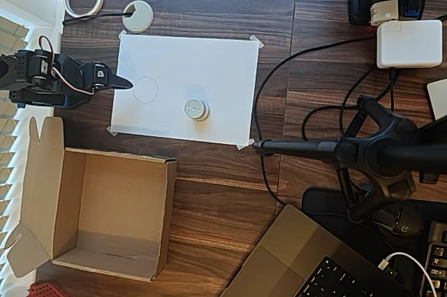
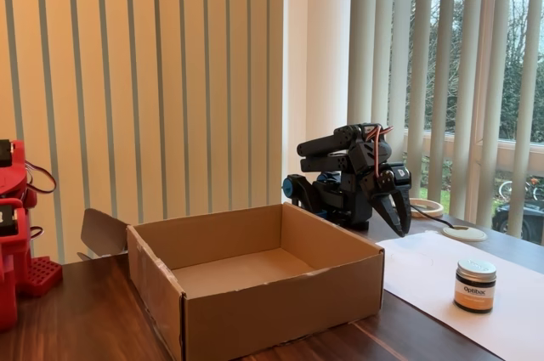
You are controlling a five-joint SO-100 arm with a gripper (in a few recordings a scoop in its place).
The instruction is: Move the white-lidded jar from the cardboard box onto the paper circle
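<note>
Worktop [image 1: 230, 192] of dark wood is seen carrying everything. Cardboard box [image 1: 105, 209] is set at the lower left of the overhead view, flaps open, its inside bare. White sheet [image 1: 209, 66] is taped down beyond the box, near the middle. Black arm [image 1: 49, 77] is folded at the left edge of the overhead view, beside the sheet. Pincer [image 1: 124, 82] is held low with its tip just over the sheet's left edge, nothing gripped; the jaws are shut. In the fixed view the pincer [image 2: 398, 217] is pointed downward. White-lidded jar [image 1: 196, 108] is stood upright on the sheet, out of the box, well apart from the pincer. Paper circle [image 1: 146, 89] is drawn left of the jar, unoccupied, near the pincer tip. Jar [image 2: 475, 285] label is seen in the fixed view.
</note>
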